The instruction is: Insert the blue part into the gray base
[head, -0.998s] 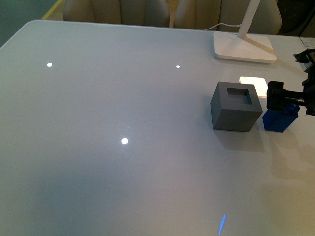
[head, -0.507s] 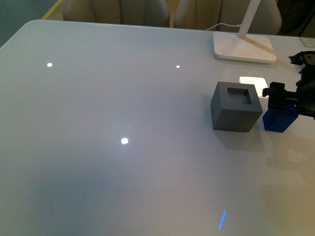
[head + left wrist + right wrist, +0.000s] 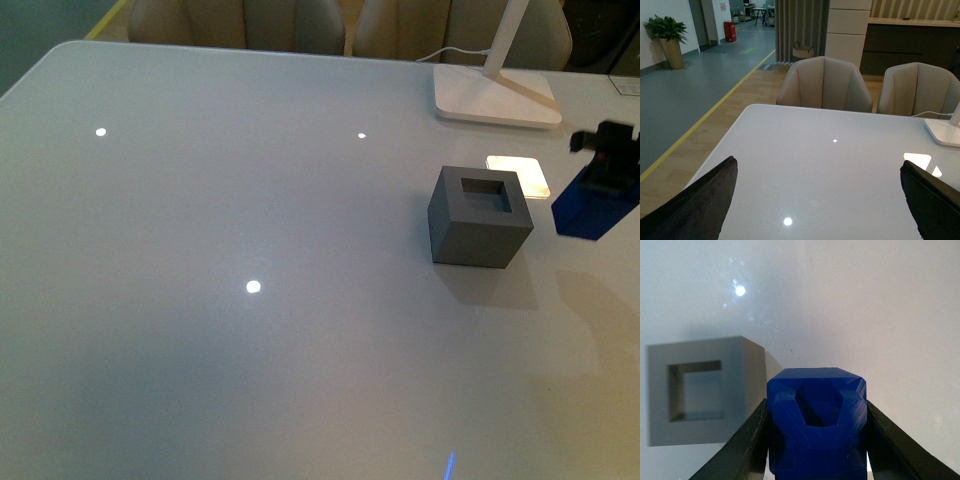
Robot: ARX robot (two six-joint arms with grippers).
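The gray base (image 3: 480,217) is a matte cube with a square hole in its top, standing on the white table at the right. My right gripper (image 3: 606,158) is shut on the blue part (image 3: 594,210) and holds it off the table, to the right of the base. In the right wrist view the blue part (image 3: 816,425) sits clamped between both fingers, with the gray base (image 3: 697,390) beside it and lower down. My left gripper (image 3: 817,200) is open and empty over bare table; it does not show in the front view.
A white lamp base (image 3: 495,97) with its cable stands at the back right, and its bright reflection (image 3: 518,174) lies just behind the gray base. Beige chairs (image 3: 824,83) line the table's far edge. Small light spots dot the tabletop.
My right gripper has lifted the blue part off the table, up and slightly right. The gray base has not moved.
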